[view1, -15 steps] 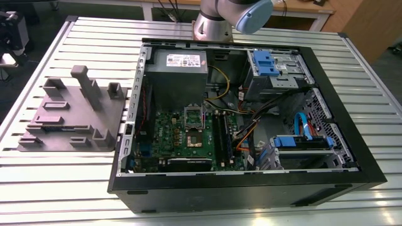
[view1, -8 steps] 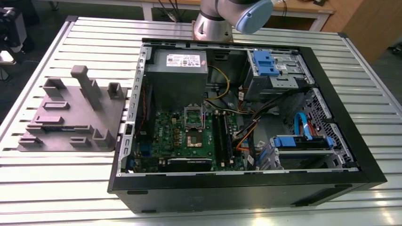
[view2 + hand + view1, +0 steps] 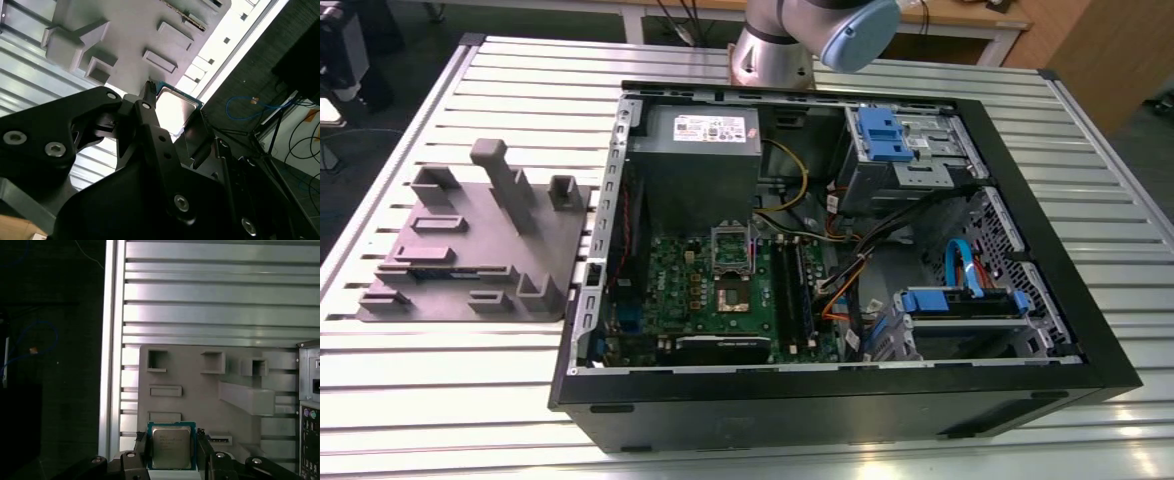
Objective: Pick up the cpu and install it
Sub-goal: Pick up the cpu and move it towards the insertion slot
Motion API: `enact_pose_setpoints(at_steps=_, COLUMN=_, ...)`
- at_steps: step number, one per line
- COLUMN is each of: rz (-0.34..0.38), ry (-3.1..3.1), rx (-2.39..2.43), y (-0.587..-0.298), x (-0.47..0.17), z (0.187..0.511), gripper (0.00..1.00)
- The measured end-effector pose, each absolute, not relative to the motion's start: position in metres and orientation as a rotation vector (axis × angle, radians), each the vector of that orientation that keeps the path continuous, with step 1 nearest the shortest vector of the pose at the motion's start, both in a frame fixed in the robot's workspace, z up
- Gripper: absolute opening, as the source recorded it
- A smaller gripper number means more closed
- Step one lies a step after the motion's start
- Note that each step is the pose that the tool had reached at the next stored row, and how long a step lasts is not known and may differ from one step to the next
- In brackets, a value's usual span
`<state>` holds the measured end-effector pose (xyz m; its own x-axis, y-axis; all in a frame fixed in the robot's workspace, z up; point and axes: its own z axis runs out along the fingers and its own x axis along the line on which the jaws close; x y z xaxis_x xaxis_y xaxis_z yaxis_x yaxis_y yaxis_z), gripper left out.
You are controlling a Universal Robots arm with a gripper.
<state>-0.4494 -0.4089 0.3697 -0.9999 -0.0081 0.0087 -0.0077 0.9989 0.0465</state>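
Note:
The cpu (image 3: pixel 171 446) is a small square chip with a silver metal top and a green rim. It sits between the two black fingers of my gripper (image 3: pixel 172 452), which is shut on its opposite edges. The chip (image 3: pixel 175 107) hangs well above the grey fixture block (image 3: pixel 200 390) on the slatted table, held by the gripper (image 3: pixel 172 119) in both wrist views. In the exterior view the green motherboard (image 3: pixel 720 290) lies inside the open computer case (image 3: pixel 854 390), its socket (image 3: pixel 731 297) open with the metal frame (image 3: pixel 731 245) tipped up.
The arm's base (image 3: pixel 781 45) stands behind the case. A grey power supply (image 3: pixel 696 135), blue drive brackets (image 3: pixel 887 135) and loose cables (image 3: pixel 961 265) crowd the case. The fixture block (image 3: pixel 467 250) carries upright posts. The table's edge (image 3: pixel 107 365) runs beside a dark floor.

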Motion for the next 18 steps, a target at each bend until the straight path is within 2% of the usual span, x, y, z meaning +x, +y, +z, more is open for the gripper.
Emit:
enact_pose_setpoints(at_steps=9, rz=-0.073, ry=-3.132, rx=0.012, y=-0.409, x=-0.449, z=0.386, gripper=0.47)
enact_pose_setpoints(at_steps=18, rz=-0.073, ry=-3.132, rx=0.012, y=-0.409, x=-0.449, z=0.387, gripper=0.47)
